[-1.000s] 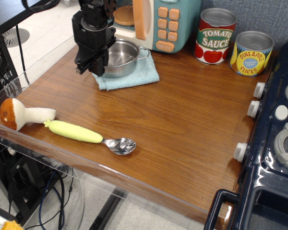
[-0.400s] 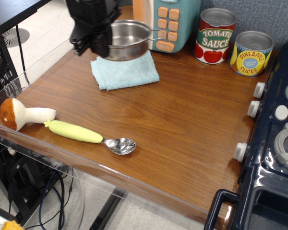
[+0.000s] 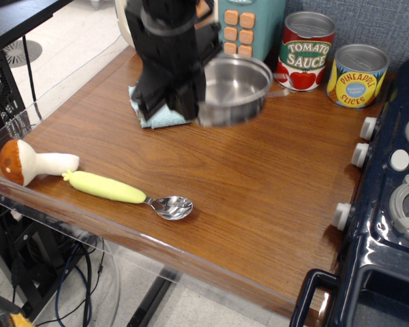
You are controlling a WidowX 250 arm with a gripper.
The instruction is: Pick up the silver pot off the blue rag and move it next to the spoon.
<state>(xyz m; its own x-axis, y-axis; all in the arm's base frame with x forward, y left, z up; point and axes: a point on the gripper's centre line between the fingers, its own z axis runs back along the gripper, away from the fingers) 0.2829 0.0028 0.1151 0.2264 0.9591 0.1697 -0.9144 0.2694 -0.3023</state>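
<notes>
The black claw [image 3: 191,109] is clamped on the near-left rim of the small, shiny, round stainless-steel pot [image 3: 237,87], which hangs in the air above the brown wooden table [image 3: 259,184], clear of the light teal-blue terry rag [image 3: 157,117]. Only a corner of that rag shows past the arm; the rest is hidden behind it. The pot looks blurred and tipped a little, its open mouth facing up and toward the camera, with a thin wire handle sticking out on its right side. How the jaws sit on the rim cannot be made out behind the dark body of the arm.

The spoon with the shiny metal bowl and thick pale yellow-green handle [image 3: 126,192] lies near the front edge of the table, well apart from the pot, its handle end touching or just beside a white toy mushroom with a brown cap [image 3: 27,163].

The pot appears lifted and partway through the carry. The main risk is the one-sided rim grip: a pot hanging off to the side could swing or slip out on a fast move. Lowering too close could knock the spoon or mushroom toward the front edge. The red tomato sauce can [image 3: 307,51] and yellow pineapple can [image 3: 358,75] stand behind the pot.
</notes>
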